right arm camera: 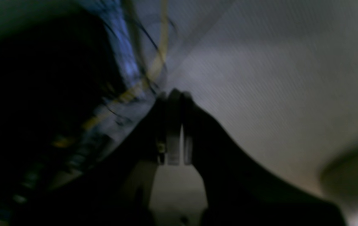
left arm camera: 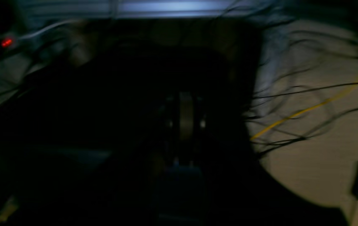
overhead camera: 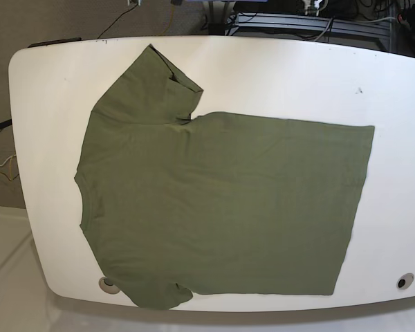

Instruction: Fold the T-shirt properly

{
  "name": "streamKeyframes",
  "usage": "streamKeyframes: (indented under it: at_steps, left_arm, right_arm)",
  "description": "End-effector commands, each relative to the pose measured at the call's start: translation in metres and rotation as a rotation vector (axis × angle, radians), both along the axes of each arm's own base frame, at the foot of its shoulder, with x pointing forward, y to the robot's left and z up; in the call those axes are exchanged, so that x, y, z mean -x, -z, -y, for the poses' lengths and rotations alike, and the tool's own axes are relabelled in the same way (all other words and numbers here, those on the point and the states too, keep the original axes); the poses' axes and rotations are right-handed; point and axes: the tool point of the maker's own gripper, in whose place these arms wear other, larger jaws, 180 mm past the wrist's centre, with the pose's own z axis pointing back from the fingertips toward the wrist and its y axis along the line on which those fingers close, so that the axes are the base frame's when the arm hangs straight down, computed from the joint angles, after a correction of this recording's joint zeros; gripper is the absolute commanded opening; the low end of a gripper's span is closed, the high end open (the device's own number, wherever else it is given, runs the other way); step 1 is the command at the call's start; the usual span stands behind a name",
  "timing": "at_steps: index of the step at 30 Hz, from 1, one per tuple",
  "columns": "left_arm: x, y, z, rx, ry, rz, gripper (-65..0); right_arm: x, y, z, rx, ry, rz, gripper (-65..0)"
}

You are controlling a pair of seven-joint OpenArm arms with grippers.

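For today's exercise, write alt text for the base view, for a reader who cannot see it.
An olive-green T-shirt lies spread flat and unfolded on a white table, neck towards the left and hem towards the right. One sleeve points to the far edge, the other reaches the near edge. No robot arm is in view; cables and equipment show beyond the table.

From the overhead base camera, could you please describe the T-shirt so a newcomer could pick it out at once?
Look at the white table that fills the base view. Spread flat across most of it is the T-shirt, neck toward the view's left and hem toward its right. It is plain olive green with short sleeves and no print, the only fabric on the white surface.
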Motion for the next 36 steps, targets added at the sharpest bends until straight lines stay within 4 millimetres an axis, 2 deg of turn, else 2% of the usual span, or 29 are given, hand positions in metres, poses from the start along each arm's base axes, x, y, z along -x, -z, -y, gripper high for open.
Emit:
streamKeyframes:
  at_steps: [1,4,8,14,18,20,24,30,32,36]
  left_arm:
    - [-0.022,0.001,0.006,0.013,-0.038,0.054,-65.0]
    - [-0.025,0.004,0.001,0.005,-0.057,0.041,-65.0]
    - [-0.027,0.002,-0.020,-0.024,-0.091,0.039,-65.0]
    - [-0.020,-0.006,-0.059,-0.077,-0.165,0.045,-65.0]
    - [-0.019,-0.011,-0.073,-0.096,-0.164,0.057,-65.0]
    - [-0.009,-0.016,-0.069,-0.089,-0.096,0.066,-65.0]
    - [-0.001,-0.021,-0.061,-0.077,-0.051,0.075,-65.0]
    - [-0.001,-0.030,-0.051,-0.057,-0.009,0.115,-65.0]
    - [-0.008,-0.034,-0.040,-0.036,0.031,0.146,-65.0]
    - [-0.011,-0.044,-0.032,-0.019,0.049,0.187,-65.0]
  right_arm:
    - [-0.011,0.001,0.005,0.005,-0.004,0.006,-64.9]
    - [-0.018,0.003,0.003,0.002,-0.007,0.010,-65.0]
    - [-0.021,0.003,0.007,0.009,-0.007,0.015,-65.0]
    - [-0.011,0.000,0.024,0.033,-0.004,-0.017,-65.0]
    - [-0.008,-0.001,0.032,0.042,-0.008,-0.018,-65.0]
    - [0.011,-0.006,0.035,0.042,-0.017,-0.031,-65.0]
    - [0.017,-0.011,0.037,0.045,-0.029,-0.001,-65.0]
    - [0.021,-0.021,0.042,0.046,-0.048,0.049,-65.0]
    - [0.027,-0.026,0.040,0.037,-0.058,0.063,-65.0]
    - [0.034,-0.036,0.045,0.032,-0.071,0.084,-65.0]
